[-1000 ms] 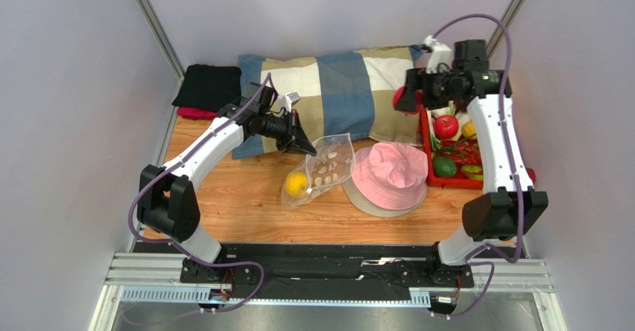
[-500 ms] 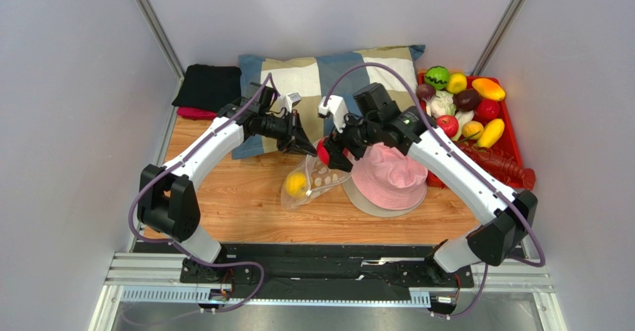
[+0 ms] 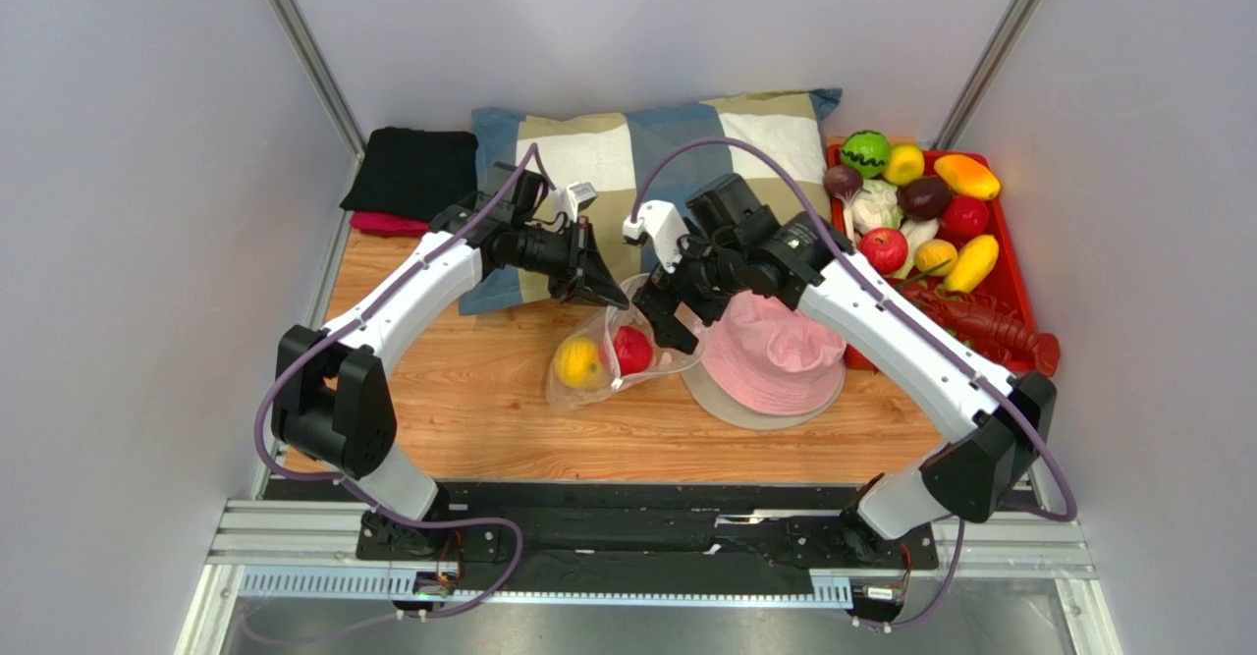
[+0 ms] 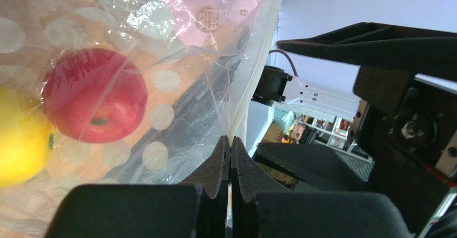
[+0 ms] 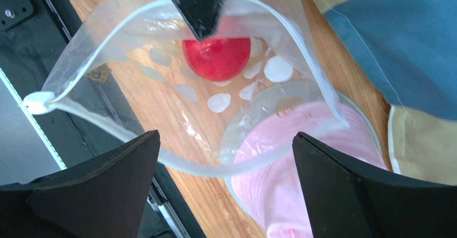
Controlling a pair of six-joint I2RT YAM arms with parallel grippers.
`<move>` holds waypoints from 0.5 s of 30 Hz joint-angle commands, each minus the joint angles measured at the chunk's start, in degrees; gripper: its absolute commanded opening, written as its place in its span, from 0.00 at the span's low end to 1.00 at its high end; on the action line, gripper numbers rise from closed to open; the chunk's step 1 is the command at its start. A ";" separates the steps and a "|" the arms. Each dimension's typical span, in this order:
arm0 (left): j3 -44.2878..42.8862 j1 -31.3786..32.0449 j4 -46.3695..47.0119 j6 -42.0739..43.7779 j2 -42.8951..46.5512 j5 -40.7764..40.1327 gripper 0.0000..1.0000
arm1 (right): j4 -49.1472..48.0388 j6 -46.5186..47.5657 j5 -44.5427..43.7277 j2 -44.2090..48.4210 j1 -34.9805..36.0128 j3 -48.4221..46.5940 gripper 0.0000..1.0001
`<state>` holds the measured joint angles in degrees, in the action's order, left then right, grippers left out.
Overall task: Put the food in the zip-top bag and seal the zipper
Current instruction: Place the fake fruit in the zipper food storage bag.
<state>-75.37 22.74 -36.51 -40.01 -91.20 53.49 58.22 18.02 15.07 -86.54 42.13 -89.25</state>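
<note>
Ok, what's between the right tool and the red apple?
Right wrist view: only the open mouth of the zip-top bag separates the right tool from the red apple; the left tool pinches its far rim.

zip-top bag [image 4: 161, 115]: clear, with white round dots
zipper [image 4: 252, 83]: pale white
apple [image 3: 633, 349]: glossy red
lemon [image 3: 579, 364]: yellow
hat [image 3: 775, 353]: pink
pillow [image 3: 664, 154]: blue, tan and white blocks
table [image 3: 487, 405]: orange-brown wood grain
tray [image 3: 1009, 228]: red
cloth [image 3: 416, 169]: black

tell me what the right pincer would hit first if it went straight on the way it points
Most likely the bag: the open right pincer aims into its open mouth, and the near lip crosses between the fingers. Past that lies the red apple inside. Depth is hard to judge here.
</note>
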 commanded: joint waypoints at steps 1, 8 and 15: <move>0.14 0.02 1.80 -0.60 1.20 1.61 0.00 | -0.03 -6.49 -0.04 5.59 -4.40 1.44 0.97; -0.21 0.02 1.80 -1.03 1.37 1.79 0.00 | -1.26 -13.97 5.05 3.31 -13.30 6.54 0.91; -0.56 0.02 0.74 -0.60 2.43 1.53 0.00 | -2.76 -17.58 13.75 0.76 -13.30 11.46 0.65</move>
<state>-75.37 22.74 -36.14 -40.29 -91.20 53.54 57.60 4.25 22.41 -85.03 28.45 -79.46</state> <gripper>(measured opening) 0.008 0.763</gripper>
